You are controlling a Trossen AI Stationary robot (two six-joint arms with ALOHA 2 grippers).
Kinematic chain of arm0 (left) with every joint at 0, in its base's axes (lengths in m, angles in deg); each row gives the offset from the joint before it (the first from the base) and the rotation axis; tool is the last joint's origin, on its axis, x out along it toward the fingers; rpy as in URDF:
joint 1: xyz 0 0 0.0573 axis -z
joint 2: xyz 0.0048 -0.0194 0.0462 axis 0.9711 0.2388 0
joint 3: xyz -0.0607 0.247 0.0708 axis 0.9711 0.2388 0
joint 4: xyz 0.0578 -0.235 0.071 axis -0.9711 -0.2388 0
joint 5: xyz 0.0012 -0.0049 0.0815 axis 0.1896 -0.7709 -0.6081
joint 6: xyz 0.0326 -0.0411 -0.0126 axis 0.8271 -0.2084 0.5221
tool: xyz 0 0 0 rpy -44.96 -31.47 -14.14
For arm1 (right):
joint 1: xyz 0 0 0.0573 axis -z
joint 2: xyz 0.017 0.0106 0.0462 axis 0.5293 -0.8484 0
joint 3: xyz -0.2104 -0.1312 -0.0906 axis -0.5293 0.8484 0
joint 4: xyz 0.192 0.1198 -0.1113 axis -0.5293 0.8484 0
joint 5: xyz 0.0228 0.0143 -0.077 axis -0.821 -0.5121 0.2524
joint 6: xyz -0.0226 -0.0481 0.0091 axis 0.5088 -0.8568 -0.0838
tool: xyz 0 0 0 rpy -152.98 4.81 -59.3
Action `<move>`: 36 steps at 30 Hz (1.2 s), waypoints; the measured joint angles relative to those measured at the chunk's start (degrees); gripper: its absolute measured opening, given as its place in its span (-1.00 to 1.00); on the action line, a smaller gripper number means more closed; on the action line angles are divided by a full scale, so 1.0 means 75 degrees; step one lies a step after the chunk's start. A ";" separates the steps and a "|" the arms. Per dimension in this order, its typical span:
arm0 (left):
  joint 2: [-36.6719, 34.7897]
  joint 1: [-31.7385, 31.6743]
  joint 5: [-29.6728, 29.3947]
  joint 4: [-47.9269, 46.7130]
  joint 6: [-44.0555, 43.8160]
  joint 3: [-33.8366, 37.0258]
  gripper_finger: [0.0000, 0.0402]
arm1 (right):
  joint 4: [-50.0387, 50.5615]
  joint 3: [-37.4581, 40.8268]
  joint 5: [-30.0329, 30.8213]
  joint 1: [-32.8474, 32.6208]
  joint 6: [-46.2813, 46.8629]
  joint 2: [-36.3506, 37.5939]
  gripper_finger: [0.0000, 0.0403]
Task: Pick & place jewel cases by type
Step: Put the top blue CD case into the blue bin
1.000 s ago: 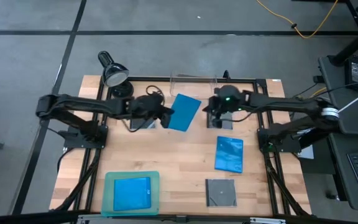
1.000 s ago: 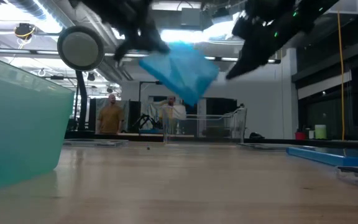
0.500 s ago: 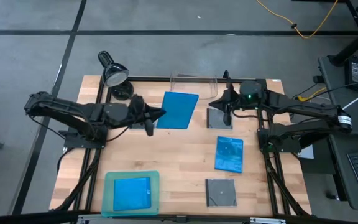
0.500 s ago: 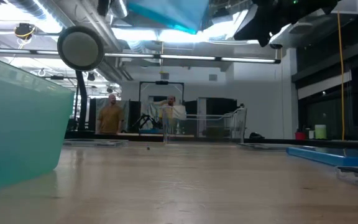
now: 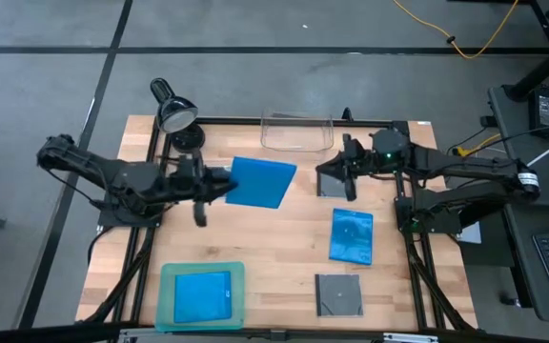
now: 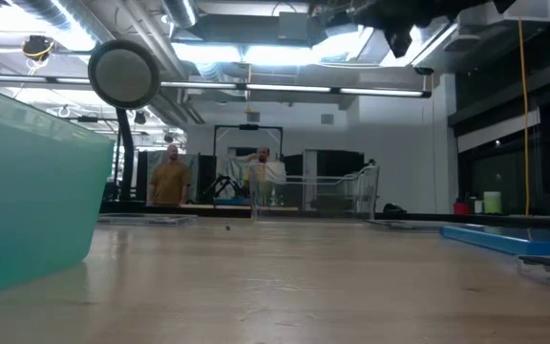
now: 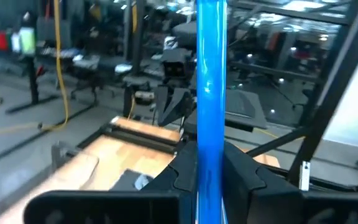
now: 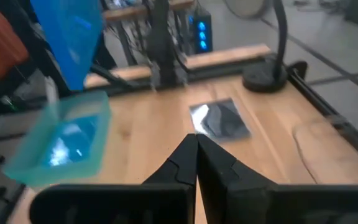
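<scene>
Blue jewel case [image 5: 259,181] clamped in raised left gripper [image 5: 219,180]

The high camera hangs well above and looks straight down on the whole wooden tabletop [image 5: 274,257] and both arms. The low camera sits at tabletop height beside the teal tray [image 6: 27,182], facing level across the wood into the room. Each wrist camera looks forward past its own fingers, close in. The right wrist view shares the teal tray and the lifted blue jewel case [image 8: 67,37] with the high view.
</scene>
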 joint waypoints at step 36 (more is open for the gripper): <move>0.1611 0.2330 -0.4436 -0.0372 1.2534 -0.3839 -0.84 | -0.1164 -0.0003 0.0466 -0.1143 0.1103 0.0000 -0.94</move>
